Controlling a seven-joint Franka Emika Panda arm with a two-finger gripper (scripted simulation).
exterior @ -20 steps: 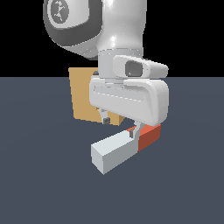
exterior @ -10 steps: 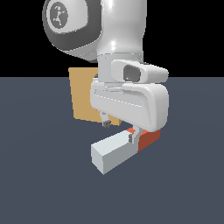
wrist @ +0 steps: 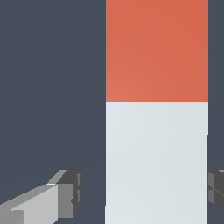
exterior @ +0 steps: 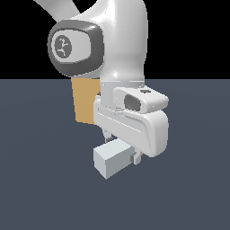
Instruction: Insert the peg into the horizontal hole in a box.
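Observation:
The peg (exterior: pixel 112 160) lies flat on the dark floor, its pale grey-white end toward the camera in the exterior view. Only a sliver of its red end (exterior: pixel 142 156) shows past the hand. In the wrist view the peg (wrist: pixel 156 157) fills the middle, with the red part (wrist: pixel 156 50) beyond the white. My gripper (exterior: pixel 122 148) is down over the white part and open. One finger (wrist: pixel 65 194) stands clear of the peg and the other finger (wrist: pixel 217 188) sits close to its opposite side. The tan box (exterior: pixel 84 101) stands behind the arm, and the hole is hidden.
The white arm and its large joint (exterior: pixel 76 47) cover most of the box in the exterior view. A dark grey floor (exterior: pixel 193 188) runs all around.
The hand has come down over the peg, so its body now hides most of the red end. The peg itself has not moved.

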